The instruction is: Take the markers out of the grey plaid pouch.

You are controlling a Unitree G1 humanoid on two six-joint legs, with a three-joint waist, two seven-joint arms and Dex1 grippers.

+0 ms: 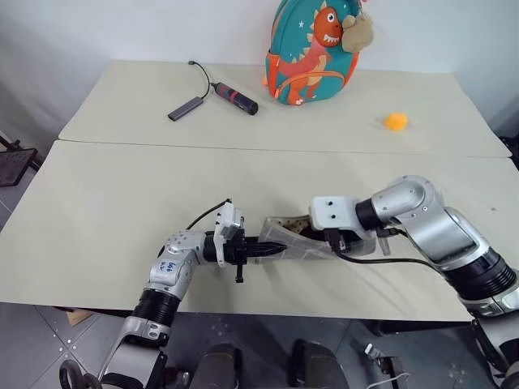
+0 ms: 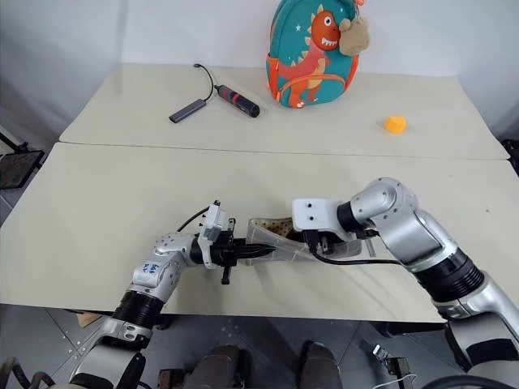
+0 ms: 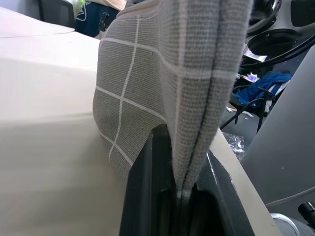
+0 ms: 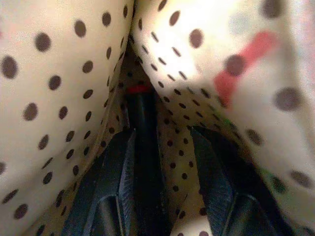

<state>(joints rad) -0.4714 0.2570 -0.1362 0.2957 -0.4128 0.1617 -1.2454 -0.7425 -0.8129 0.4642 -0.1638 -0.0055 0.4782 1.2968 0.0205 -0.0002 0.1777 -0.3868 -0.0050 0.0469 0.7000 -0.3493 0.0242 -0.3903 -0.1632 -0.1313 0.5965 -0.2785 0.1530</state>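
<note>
Near edge of the front table [image 1: 97, 235]: the grey plaid pouch [image 1: 296, 241] lies between the two arms. The left gripper [image 3: 183, 196] has its fingers [image 3: 142, 196] pressed together on the pouch's fabric edge, holding it. The right gripper [image 4: 160, 162] reaches inside the mouth against the dotted beige lining [image 4: 54, 73], fingers [image 4: 219, 182] parted a moderate way on either side of a marker [image 4: 142, 128] with a black end and red band. Contact with the marker cannot be told.

Even, bright overhead light with soft shadows on the table [image 1: 97, 203]; close-up wrist views blur at their edges.
</note>
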